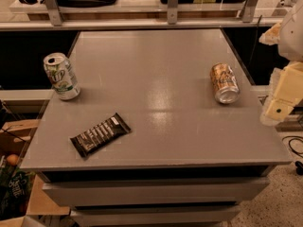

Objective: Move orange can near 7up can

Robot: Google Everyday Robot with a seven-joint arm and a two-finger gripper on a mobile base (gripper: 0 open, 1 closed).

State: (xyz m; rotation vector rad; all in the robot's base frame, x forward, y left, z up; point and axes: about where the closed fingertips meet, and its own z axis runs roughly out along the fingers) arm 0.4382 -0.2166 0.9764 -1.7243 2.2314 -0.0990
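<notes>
The orange can lies on its side near the right edge of the grey table, with its silver end towards the camera. The 7up can, white and green with a silver top, stands upright near the table's left edge. The two cans are far apart, with most of the table's width between them. My gripper shows as pale cream parts at the right edge of the view. It is beyond the table's right edge, to the right of the orange can and apart from it. It holds nothing that I can see.
A dark wrapped snack bar lies at the front left of the table. A rail with metal posts runs behind the table. Drawers are under the front edge. Boxes stand on the floor at left.
</notes>
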